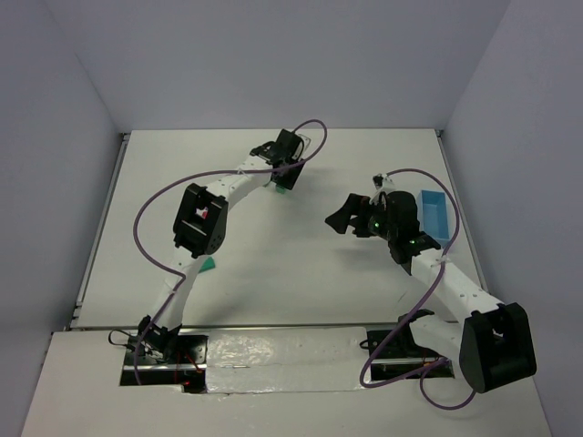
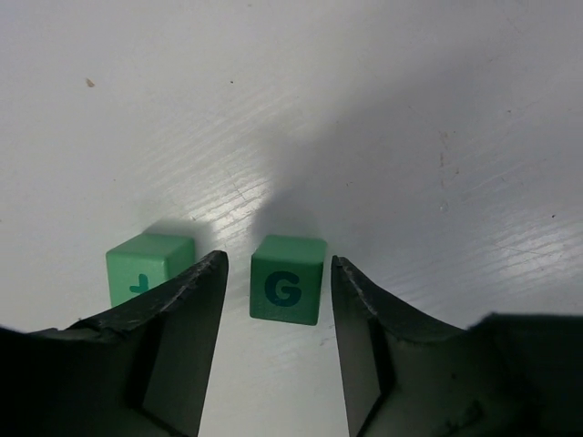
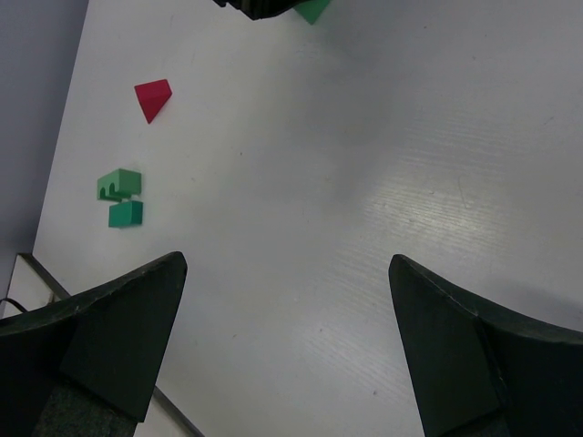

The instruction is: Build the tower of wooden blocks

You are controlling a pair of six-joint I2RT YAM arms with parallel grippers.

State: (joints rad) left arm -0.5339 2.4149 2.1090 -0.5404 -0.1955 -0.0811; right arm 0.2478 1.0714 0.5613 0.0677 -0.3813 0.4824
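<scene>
Left wrist view shows the left gripper [image 2: 278, 262], jaws apart, straddling a small green wooden cube [image 2: 288, 289] printed with a dark letter G.

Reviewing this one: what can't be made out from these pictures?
Left wrist view: the lighter green cube's mark, half covered by the left fingers.
Top view: the cubes, mostly under the left arm's tip.
Right wrist view: two green blocks, too small to tell if touching; another green block, cut by the top edge.
</scene>
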